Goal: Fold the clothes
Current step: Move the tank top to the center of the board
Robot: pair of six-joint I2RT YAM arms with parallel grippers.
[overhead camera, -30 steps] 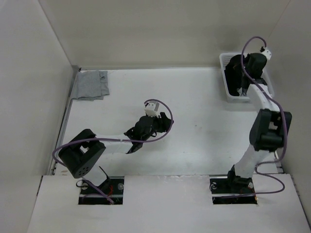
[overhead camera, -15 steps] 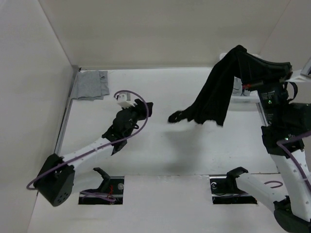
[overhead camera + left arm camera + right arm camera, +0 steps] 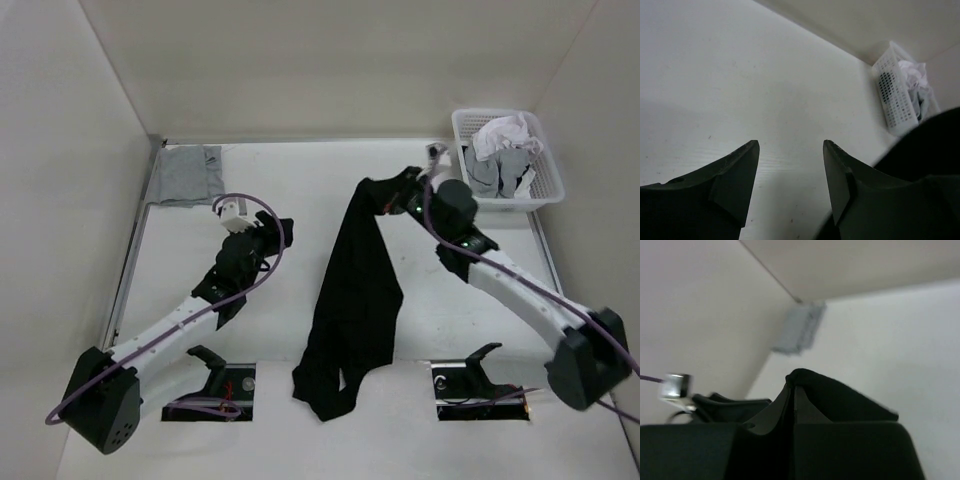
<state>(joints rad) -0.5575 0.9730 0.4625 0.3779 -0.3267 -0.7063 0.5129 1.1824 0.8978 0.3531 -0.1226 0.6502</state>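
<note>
The clothes (image 3: 360,290), a black tank top, run in a long strip from mid-table down over the near edge. My right gripper (image 3: 386,196) is shut on the top end of the strip, holding it up. In the right wrist view the fingers (image 3: 771,412) are pressed together, and a fold of black fabric (image 3: 840,400) sticks out past the right gripper (image 3: 793,385). My left gripper (image 3: 282,233) hangs open left of the strip, not touching it. Its wrist view shows bare table between the fingertips of the left gripper (image 3: 790,146) and the black cloth (image 3: 932,145) at the right edge.
A white basket (image 3: 548,188) at the back right holds white and grey clothes (image 3: 503,140). It also shows in the left wrist view as the basket (image 3: 895,97). A folded light grey garment (image 3: 186,175) lies in the back left corner. Walls close the table on three sides.
My right arm pulled the black top out of the basket and swung it left and down to the table's middle. My left arm drew back to the left, still open.
</note>
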